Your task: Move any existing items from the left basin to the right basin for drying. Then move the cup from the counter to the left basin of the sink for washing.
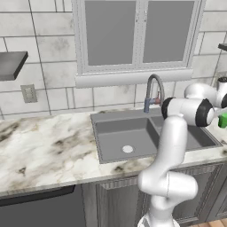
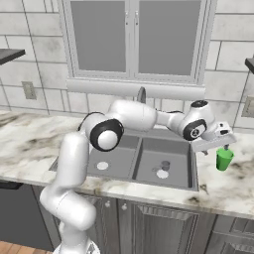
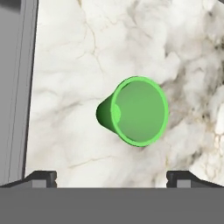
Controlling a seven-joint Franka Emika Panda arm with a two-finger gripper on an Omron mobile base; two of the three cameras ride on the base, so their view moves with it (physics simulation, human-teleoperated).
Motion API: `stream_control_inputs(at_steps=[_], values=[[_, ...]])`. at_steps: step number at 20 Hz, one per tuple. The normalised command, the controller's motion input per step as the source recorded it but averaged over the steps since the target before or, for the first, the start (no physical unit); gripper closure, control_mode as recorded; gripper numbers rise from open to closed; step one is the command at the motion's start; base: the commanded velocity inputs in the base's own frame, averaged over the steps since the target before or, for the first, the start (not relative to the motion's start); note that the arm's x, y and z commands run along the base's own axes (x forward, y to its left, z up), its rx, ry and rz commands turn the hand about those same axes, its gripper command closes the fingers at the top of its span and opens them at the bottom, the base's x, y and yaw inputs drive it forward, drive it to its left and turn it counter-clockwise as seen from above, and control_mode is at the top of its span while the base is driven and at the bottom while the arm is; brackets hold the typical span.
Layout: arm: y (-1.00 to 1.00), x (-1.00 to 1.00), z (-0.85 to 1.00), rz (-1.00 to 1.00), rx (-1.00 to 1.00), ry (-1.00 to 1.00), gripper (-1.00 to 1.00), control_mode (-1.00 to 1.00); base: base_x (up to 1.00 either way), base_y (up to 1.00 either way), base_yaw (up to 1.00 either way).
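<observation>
The green cup (image 2: 224, 159) stands upright on the marble counter (image 2: 233, 183), right of the sink (image 2: 191, 149). My gripper (image 2: 223, 145) hangs just above it, open and pointing down, holding nothing. In the hand view the cup (image 3: 139, 111) sits on the marble ahead of my gripper (image 3: 111, 178), between the two spread fingertips (image 3: 41, 177), with its rim facing the camera. The wide left basin (image 2: 116, 149) shows just its pale drain. A small grey cylinder (image 2: 165, 165) stands in the narrower right basin (image 2: 173, 156). In the left base view the cup (image 1: 223, 119) peeks out at the right edge.
The arched grey faucet (image 1: 153, 91) rises behind the sink's divider. My own arm spans across the sink from left to right. The sink's dark rim (image 3: 17, 87) runs along the left of the hand view. A window and tiled wall back the counter.
</observation>
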Motion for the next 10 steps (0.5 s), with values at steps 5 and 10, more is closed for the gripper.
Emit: stream_control_inputs(at_steps=[5, 10], values=[[-0.15, 0.14, -0.33, 0.02, 0.0, 0.0, -1.0, -1.0, 0.0, 0.0, 0.0], [-0.07, 0.18, -0.25, 0.0, 0.0, 0.0, -1.0, -1.0, 0.0, 0.0, 0.0]])
